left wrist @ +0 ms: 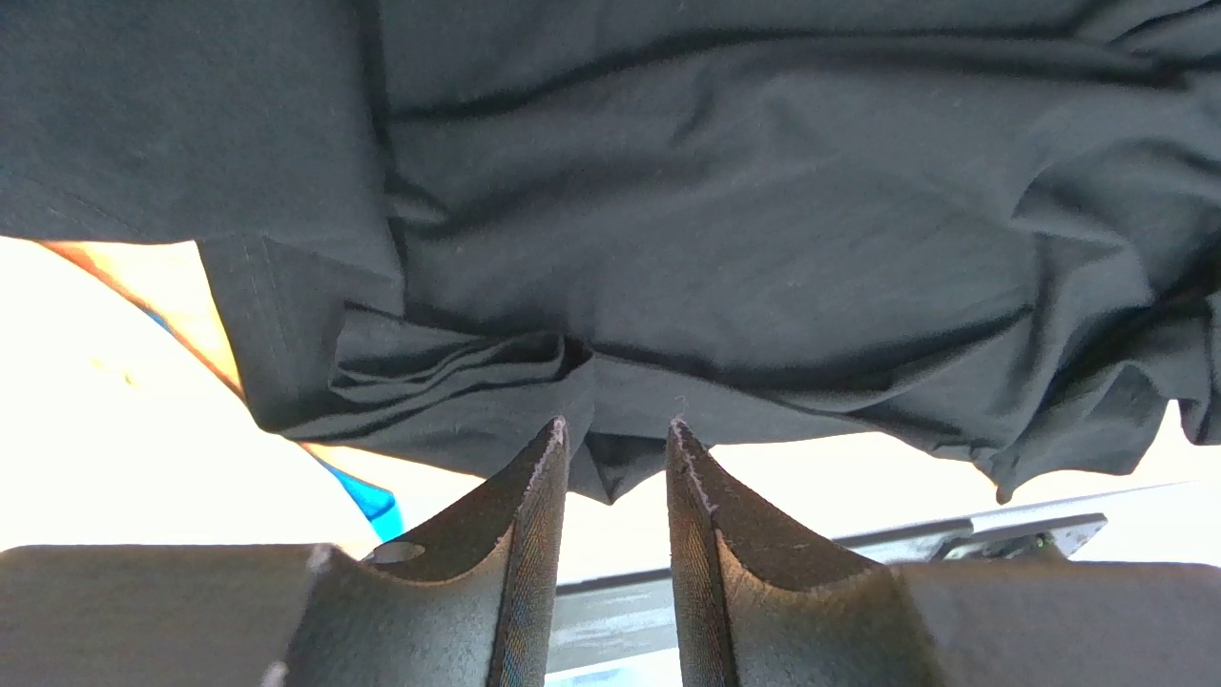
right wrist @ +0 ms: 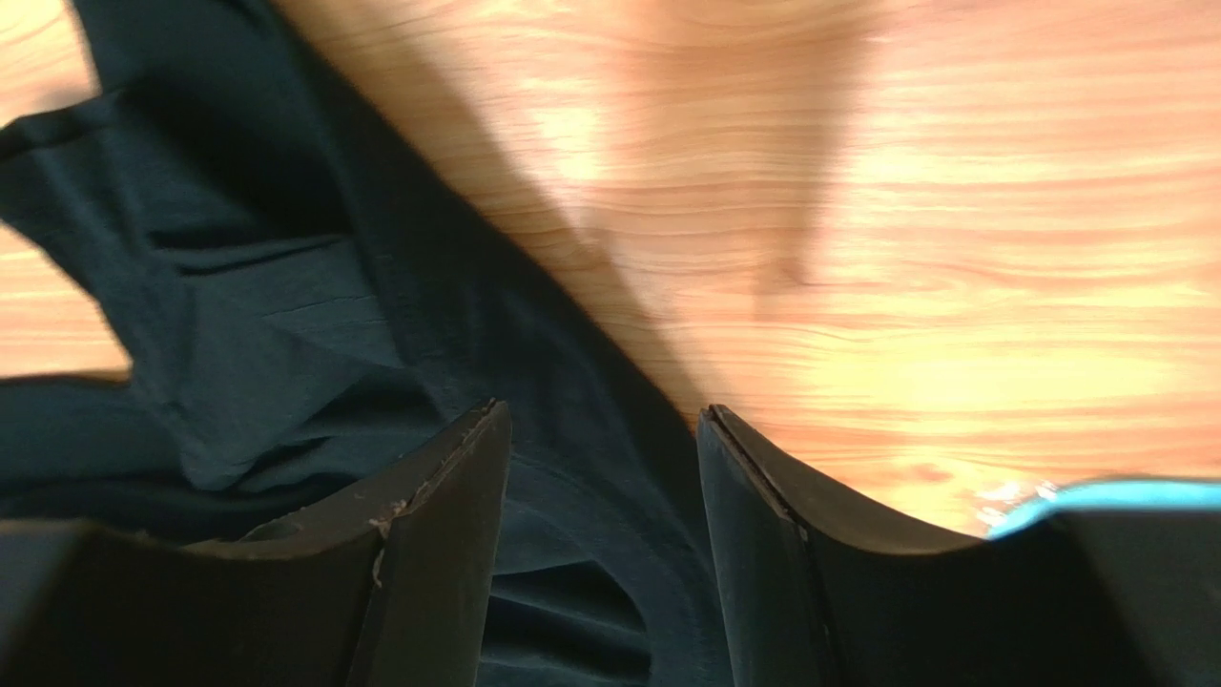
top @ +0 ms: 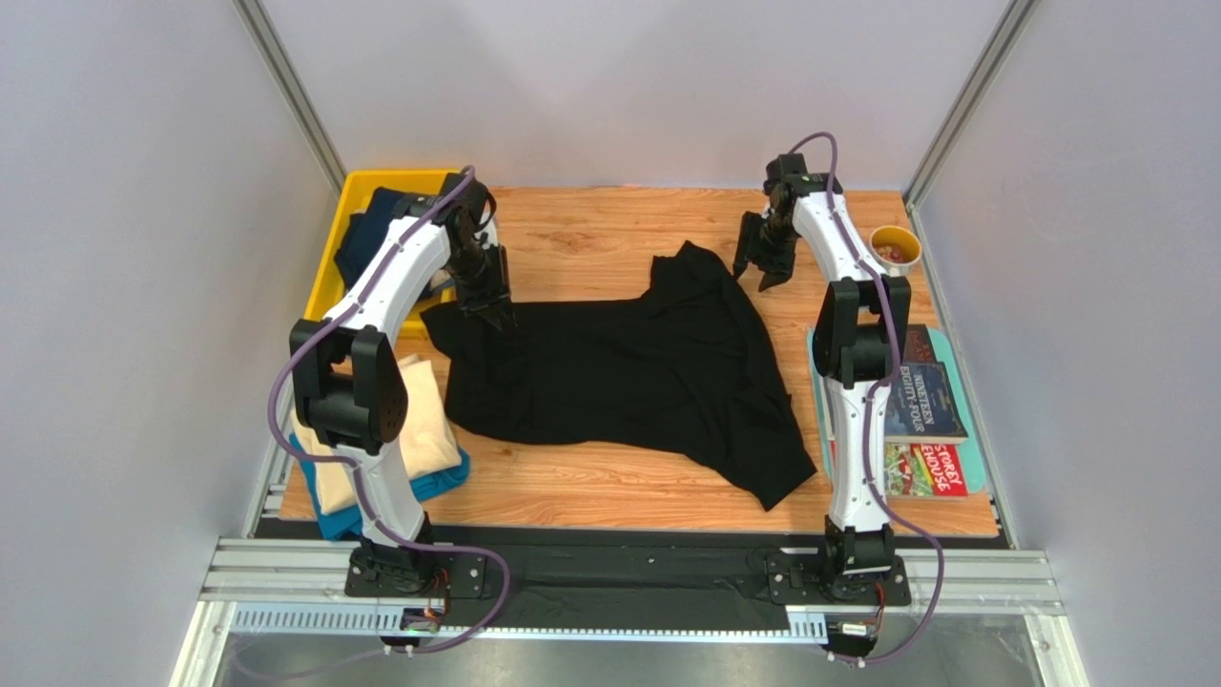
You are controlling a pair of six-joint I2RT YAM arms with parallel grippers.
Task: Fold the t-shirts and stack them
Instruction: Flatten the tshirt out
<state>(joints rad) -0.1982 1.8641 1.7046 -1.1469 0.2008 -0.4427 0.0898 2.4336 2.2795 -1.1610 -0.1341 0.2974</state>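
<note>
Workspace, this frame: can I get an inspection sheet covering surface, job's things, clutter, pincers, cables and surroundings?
Surface: wooden table, partly covered.
Job's things: black shirt spread rumpled mid-table; cream shirt folded on teal shirt at left; navy shirt in yellow bin.
Clutter: yellow bin, magazines, small bowl.
Pincers: left pincer part open, empty, above black shirt; right pincer open, empty.
Cables: purple cable looping along each arm.
Surroundings: grey walls.
</note>
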